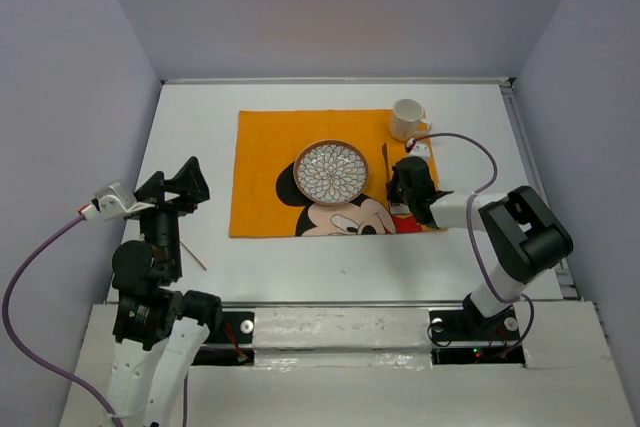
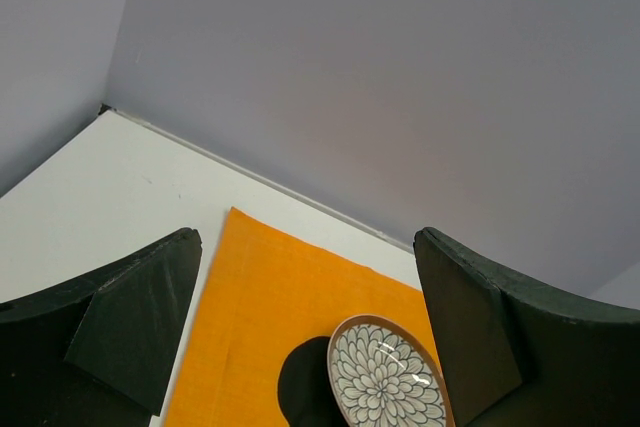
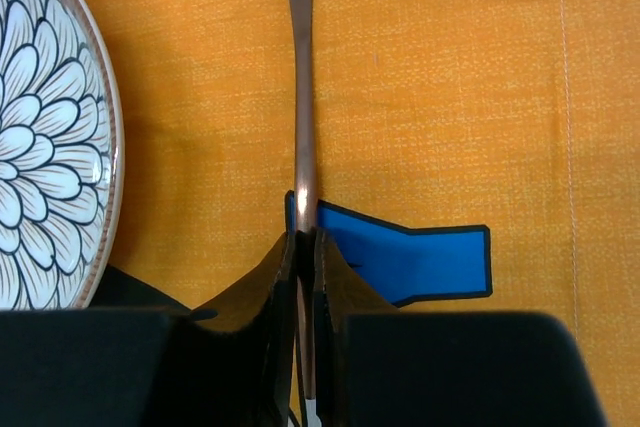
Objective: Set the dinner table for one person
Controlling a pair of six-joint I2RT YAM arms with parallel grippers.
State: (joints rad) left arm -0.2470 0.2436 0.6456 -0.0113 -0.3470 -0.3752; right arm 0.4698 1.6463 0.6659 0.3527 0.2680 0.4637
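The dinner table [image 1: 195,127] is a wide white top carrying an orange Mickey Mouse mat [image 1: 262,162]. A round flower-patterned plate [image 1: 331,171] sits in the middle of the mat. Just right of the plate a slim copper-coloured utensil [image 1: 385,159] lies along the mat. My right gripper [image 1: 402,185] is low over it, shut on its handle [image 3: 303,97], which runs straight out between the fingers [image 3: 335,267]; the utensil's head points to the table's far side. My left gripper [image 1: 175,187] hangs open and empty above the table's left side, with the mat [image 2: 270,297] and plate [image 2: 385,377] showing between its fingers.
A white mug [image 1: 407,119] stands at the mat's far right corner. A thin stick [image 1: 193,255] lies on the bare table near the left arm's base. Grey walls enclose the table on three sides.
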